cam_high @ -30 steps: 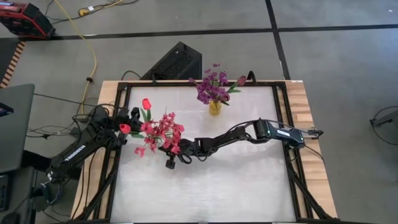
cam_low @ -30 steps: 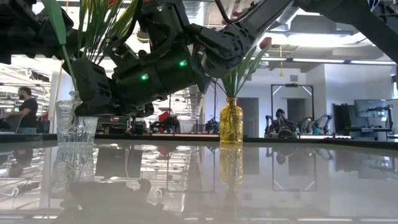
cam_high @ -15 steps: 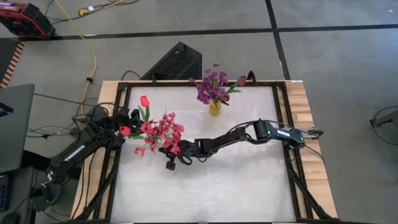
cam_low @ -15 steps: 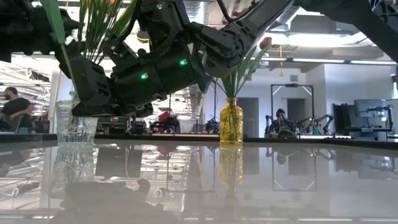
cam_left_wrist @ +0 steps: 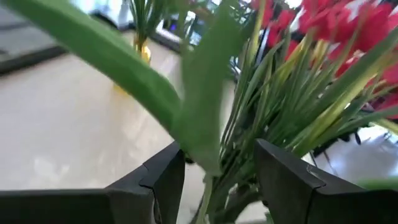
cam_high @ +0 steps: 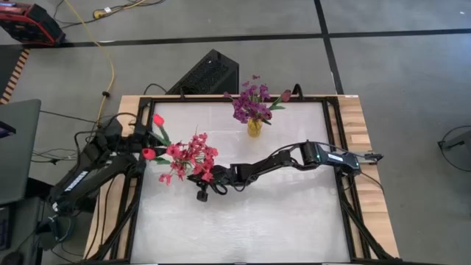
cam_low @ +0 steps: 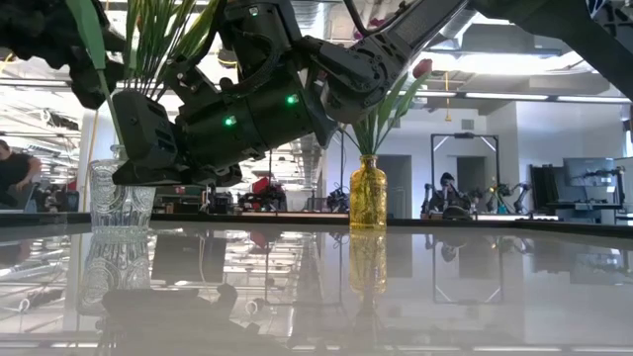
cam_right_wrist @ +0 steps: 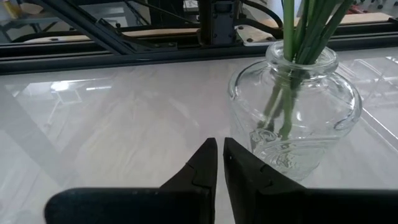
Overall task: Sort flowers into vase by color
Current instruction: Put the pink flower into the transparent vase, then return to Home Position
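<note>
A clear glass vase [cam_right_wrist: 292, 112] at the table's left holds pink-red flower clusters [cam_high: 193, 154] and two red tulips [cam_high: 157, 119] [cam_high: 148, 153] on green stems. My left gripper [cam_left_wrist: 217, 180] is open at the vase's left side, among the stems, with a broad green leaf [cam_left_wrist: 198, 118] between its fingers. My right gripper [cam_right_wrist: 221, 149] is shut, close to the vase's near right side and clear of it. At the far middle, a yellow vase [cam_high: 255, 127] holds purple flowers [cam_high: 252, 103] and a maroon tulip [cam_high: 285, 95]. My left gripper has its open fingers [cam_left_wrist: 163, 180] on either side of the green leaf and stems above the clear vase. Whether either finger touches them, I cannot tell.
The white table top [cam_high: 280, 213] stretches to the right and near side of both vases. A dark frame rail [cam_high: 140, 199] runs along the table's left edge under my left arm. The room shows beyond the far edge, with a person [cam_low: 12, 173] at the left.
My left gripper has opened and drawn back toward the table's left edge. The upper red tulip's head has tipped over toward the left. My right arm has kept still.
</note>
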